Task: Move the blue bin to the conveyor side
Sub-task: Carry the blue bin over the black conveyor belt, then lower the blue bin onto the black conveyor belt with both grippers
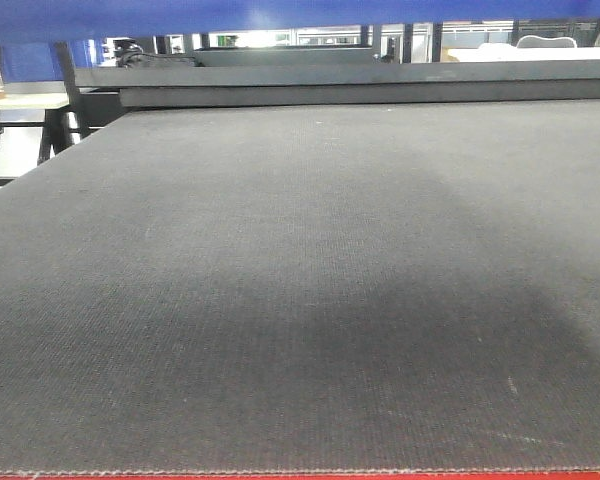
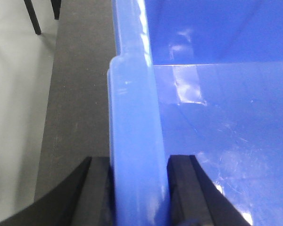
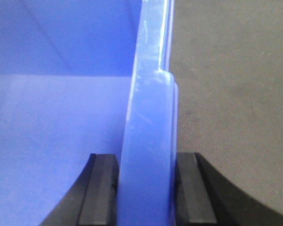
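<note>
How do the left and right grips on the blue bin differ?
The left gripper pinches the blue bin rim with the black belt left of it and the bin's inside right of it; the right gripper has the reverse. Pale floor shows beyond the belt in the left wrist view; the right wrist view shows only belt. Both are shut on the rim.

No readable text, label or number appears anywhere.

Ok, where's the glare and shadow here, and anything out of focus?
Front view: a soft shadow darkens the middle and right of the flat black woven belt; the glossy blue plastic bin is a featureless strip at the top edge. Left wrist view: white glare patches on the bin's inner wall. Right wrist view: no strong glare, rim soft.
</note>
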Tool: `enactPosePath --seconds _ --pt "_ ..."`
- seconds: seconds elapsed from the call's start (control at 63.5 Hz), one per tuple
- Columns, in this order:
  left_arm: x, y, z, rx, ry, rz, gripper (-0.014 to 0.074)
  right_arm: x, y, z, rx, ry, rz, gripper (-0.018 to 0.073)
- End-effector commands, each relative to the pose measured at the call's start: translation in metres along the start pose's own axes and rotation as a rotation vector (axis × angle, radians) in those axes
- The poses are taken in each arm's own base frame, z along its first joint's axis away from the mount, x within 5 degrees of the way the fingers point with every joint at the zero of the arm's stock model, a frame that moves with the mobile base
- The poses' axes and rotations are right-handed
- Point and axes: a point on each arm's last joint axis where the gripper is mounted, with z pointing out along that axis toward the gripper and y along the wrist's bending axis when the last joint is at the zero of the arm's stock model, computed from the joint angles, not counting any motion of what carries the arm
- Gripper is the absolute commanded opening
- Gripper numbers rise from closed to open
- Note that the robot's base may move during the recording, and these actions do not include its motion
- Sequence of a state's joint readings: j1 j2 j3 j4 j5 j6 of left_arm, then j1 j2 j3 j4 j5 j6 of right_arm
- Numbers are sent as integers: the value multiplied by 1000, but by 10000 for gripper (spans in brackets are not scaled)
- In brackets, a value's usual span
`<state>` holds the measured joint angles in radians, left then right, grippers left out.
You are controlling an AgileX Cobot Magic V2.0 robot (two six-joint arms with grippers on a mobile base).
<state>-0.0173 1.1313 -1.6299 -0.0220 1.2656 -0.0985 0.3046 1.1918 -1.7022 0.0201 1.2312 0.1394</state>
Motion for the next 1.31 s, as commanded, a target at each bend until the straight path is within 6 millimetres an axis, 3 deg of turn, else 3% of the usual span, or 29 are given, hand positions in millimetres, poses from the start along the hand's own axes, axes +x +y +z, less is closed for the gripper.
enactPosePath --seconds 0.0,0.268,0.378,0.582,0.866,1.023,1.291 --pt "-12 1 -13 -16 -154 22 -17 -12 -2 -14 24 -160 -35 -81" --pt "-13 1 -12 -10 -162 20 -17 -11 -2 -13 24 -153 -34 -81" --pt "-15 -2 -1 20 -136 8 -17 -9 -6 -3 60 -137 -39 -81" --pt "-14 -6 47 72 -94 -17 -17 7 -14 34 108 -97 -48 -81" --pt "15 -10 118 88 -19 -28 -17 27 -30 84 138 -98 -14 -81" --pt "21 -25 147 116 0 -5 -17 31 -45 112 164 -75 27 -81" --pt "23 -24 183 68 36 2 -17 49 -53 156 161 -55 24 -81"
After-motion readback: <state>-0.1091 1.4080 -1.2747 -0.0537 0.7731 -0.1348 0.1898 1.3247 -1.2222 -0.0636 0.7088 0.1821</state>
